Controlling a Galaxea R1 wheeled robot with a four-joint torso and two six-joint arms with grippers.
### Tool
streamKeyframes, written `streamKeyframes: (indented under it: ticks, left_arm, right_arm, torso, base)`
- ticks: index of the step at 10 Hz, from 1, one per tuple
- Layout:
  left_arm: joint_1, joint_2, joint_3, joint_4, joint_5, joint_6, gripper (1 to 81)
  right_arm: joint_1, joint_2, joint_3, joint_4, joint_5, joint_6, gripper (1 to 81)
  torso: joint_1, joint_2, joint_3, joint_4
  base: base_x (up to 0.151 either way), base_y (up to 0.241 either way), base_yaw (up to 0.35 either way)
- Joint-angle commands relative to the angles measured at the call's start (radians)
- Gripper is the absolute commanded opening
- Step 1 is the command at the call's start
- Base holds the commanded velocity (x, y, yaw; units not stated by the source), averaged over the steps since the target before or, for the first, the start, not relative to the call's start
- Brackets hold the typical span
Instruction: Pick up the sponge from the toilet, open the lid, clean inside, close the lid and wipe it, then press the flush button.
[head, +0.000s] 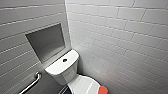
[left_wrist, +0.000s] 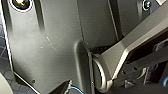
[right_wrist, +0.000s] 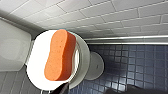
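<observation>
sponge (right_wrist: 60, 55) flat on closed lid (right_wrist: 35, 63) | grab rail (head: 31, 83) beside toilet (head: 62, 66) (wall niche (head: 46, 41) above) | pincers: both open, empty

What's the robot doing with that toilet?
A robot is here to clean the toilet. The orange sponge lies on the closed lid, and nothing is holding it yet. The right wrist camera looks down on it. Nothing touches the flush button on the cistern.

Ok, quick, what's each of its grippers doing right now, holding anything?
Left gripper: open, holding nothing.
Right gripper: open, holding nothing; the sponge lies flat on the lid.
</observation>
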Motion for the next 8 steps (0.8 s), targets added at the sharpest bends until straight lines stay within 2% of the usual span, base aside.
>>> streamKeyframes:
  ticks: [1,5,6,7,8]
  left_arm:
    - [0.010,0.000,-0.004,-0.004,0.070,-0.003,81.1]
    - [0.115,0.069,-0.004,0.004,0.063,-0.004,81.1]
    - [0.116,0.070,-0.004,-0.001,0.063,-0.004,81.1]
    - [0.116,0.067,-0.004,-0.003,0.063,-0.004,81.1]
    - [0.116,0.066,-0.004,-0.004,0.063,-0.004,81.1]
  right_arm:
    - [0.090,-0.054,0.017,-0.010,-0.032,0.002,81.1]
    - [0.128,-0.046,0.023,-0.005,-0.037,0.002,81.1]
    - [0.136,-0.044,0.023,-0.005,-0.038,0.002,81.1]
    - [0.144,-0.044,0.026,-0.005,-0.044,0.002,81.1]
    - [0.147,-0.044,0.027,-0.005,-0.046,0.002,81.1]
  torso:
    - [0.061,-0.095,0.000,0.000]
    - [0.154,-0.244,-0.004,0.000]
    - [0.177,-0.281,-0.025,0.000]
    - [0.201,-0.320,-0.099,0.000]
    - [0.155,-0.250,-0.109,0.000]
  base:
    - [0.000,0.000,0.000]
    - [0.000,0.000,0.000]
    - [0.000,0.000,0.000]
    - [0.000,0.000,0.000]
    - [0.000,0.000,0.000]
